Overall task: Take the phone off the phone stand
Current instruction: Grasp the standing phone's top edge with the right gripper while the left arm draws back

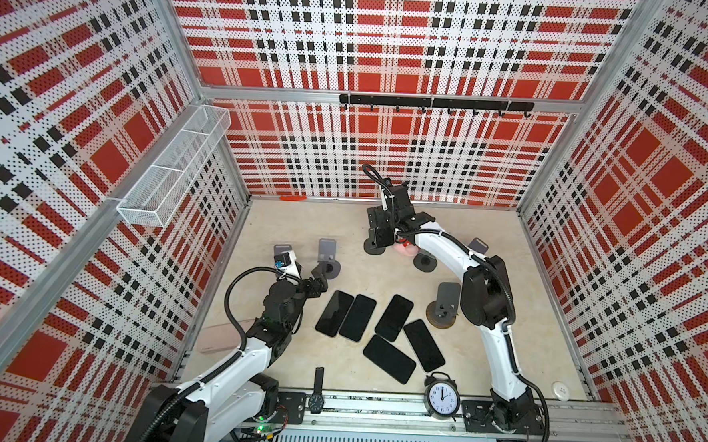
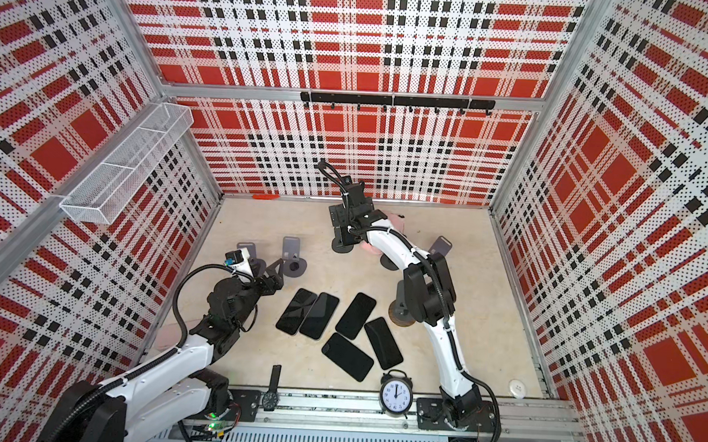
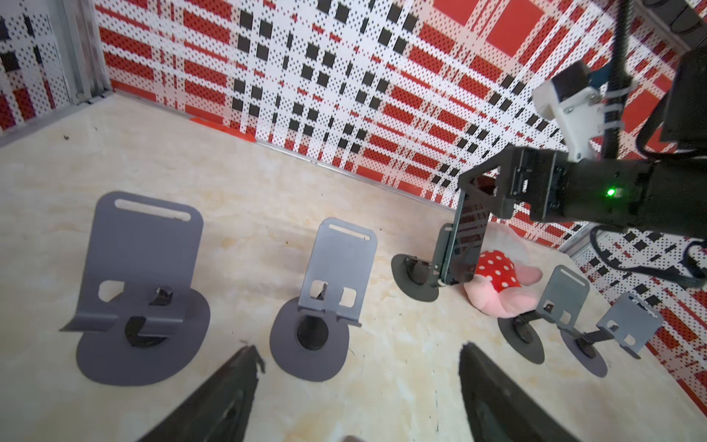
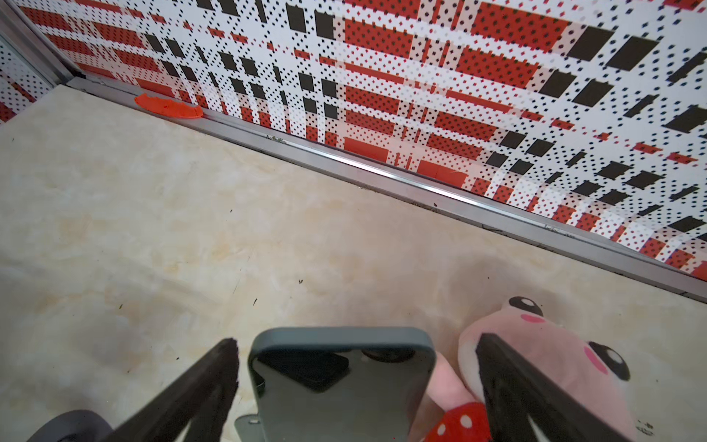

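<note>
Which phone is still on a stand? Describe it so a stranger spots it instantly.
Look toward the plaid back wall, where a pink plush toy lies. Beside the toy, one phone in a dark greenish case stands nearly upright on a grey stand, between the right arm's open fingers. The other five phones lie flat mid-table.

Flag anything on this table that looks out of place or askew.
A pink plush toy lies among the phone stands at the back, right beside the phone propped on its stand; it looks foreign there. Five loose phones lie mid-table at haphazard angles. An orange scrap sits against the back wall.
</note>
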